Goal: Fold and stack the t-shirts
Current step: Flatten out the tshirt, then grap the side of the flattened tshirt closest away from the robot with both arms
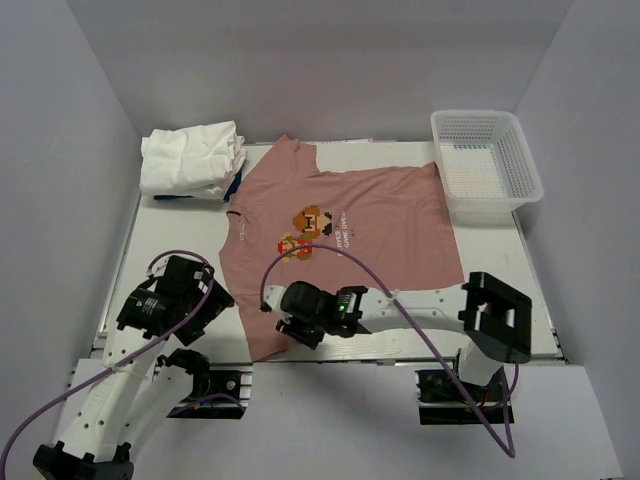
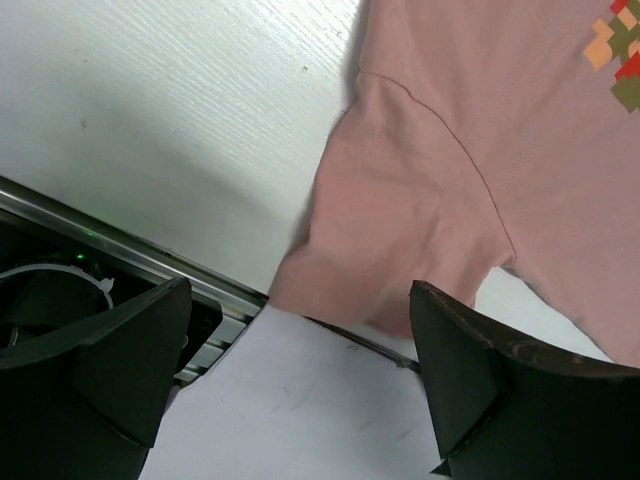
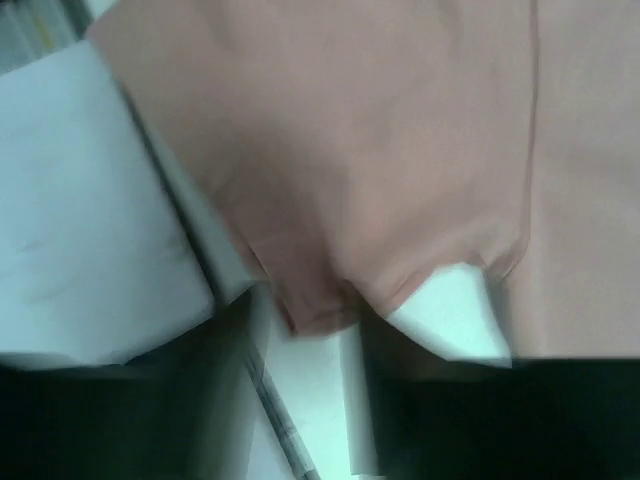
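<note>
Pink t-shirt (image 1: 380, 215) spread flat, print up, mid-surface (image 1: 180, 230): layout gives access to sleeves and hem for folding. Near sleeve (image 2: 400, 230) overhangs near edge. White t-shirts (image 1: 190, 160) piled at far left corner, likely stack location. Basket (image 1: 487, 160) far right, apart from shirt.

Right arm reaches leftward along near edge, right hand (image 1: 295, 328) low at near sleeve hem. Grasp cannot be confirmed, wrist view blurred.

Left arm bent at near left. Left hand (image 2: 300, 390) released, fingers wide, above sleeve, no contact.

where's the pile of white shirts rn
In the top view, the white shirts sit at the table's far left corner, just left of the pink shirt, opposite the basket.
</note>
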Robot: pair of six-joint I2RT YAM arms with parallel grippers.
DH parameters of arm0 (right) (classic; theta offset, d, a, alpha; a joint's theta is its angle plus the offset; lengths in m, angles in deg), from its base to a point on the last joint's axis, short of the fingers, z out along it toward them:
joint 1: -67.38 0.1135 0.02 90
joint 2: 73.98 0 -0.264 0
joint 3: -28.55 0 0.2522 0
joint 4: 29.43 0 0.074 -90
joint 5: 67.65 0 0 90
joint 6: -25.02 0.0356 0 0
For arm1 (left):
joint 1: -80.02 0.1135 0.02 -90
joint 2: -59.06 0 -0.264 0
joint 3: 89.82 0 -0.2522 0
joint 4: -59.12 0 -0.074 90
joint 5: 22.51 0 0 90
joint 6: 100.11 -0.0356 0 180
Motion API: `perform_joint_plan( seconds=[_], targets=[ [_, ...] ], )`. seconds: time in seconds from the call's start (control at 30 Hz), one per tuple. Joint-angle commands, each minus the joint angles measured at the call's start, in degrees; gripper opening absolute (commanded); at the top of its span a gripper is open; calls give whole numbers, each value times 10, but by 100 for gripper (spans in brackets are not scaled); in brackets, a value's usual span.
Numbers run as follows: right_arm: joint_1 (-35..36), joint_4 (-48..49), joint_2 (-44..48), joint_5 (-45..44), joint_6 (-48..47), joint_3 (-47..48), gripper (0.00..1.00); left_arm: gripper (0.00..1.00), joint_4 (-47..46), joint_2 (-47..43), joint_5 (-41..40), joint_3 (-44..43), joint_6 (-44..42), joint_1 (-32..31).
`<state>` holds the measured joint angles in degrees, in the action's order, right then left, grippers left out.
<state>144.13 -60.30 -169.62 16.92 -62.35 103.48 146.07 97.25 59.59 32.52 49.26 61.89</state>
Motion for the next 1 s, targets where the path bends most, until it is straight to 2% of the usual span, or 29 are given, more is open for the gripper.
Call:
perform_joint_plan(
  seconds=[0.0,0.03,0.13,0.2,0.23,0.27,0.33,0.4,0.43,0.5,0.53,0.67,0.77,0.8,0.97],
  targets=[
    [6,-42,35,38,11,-39,65,100,-15,6,4,2,-17,-2],
    [6,-42,40,38,20,-48,90,100,-15,13,10,2,-25,-2],
    [3,-18,67,14,66,-61,90,100,-26,34,51,8,-48,-2],
    [-9,4,124,-10,128,-84,90,100,-38,45,93,28,-87,-2],
    [-11,17,140,-61,148,-106,90,100,-53,52,142,35,-100,-2],
    [-31,15,194,-72,165,-129,90,100,-66,52,168,58,-117,-7],
    [-83,8,242,-122,259,-149,90,100,-95,43,235,87,-125,-7],
    [-127,-80,316,-171,369,-187,90,100,-102,29,277,142,-125,-7],
    [-156,-80,317,-180,419,-187,90,100,-108,29,291,153,-125,-7],
    [-186,-152,376,-204,467,-216,90,96,-108,-1,318,175,-113,-7],
    [-227,-167,387,-214,513,-227,90,95,-118,-13,325,204,-113,-7],
    [-298,-201,445,-217,519,-259,90,83,-141,-10,319,232,-104,-7],
    [-356,-215,430,-211,516,-256,90,78,-187,24,300,247,-104,-12],
    [-363,-218,421,-207,519,-254,90,73,-197,38,286,247,-104,-12],
    [-430,-208,412,-184,519,-280,90,69,-278,107,250,253,-93,-23]
  ],
)
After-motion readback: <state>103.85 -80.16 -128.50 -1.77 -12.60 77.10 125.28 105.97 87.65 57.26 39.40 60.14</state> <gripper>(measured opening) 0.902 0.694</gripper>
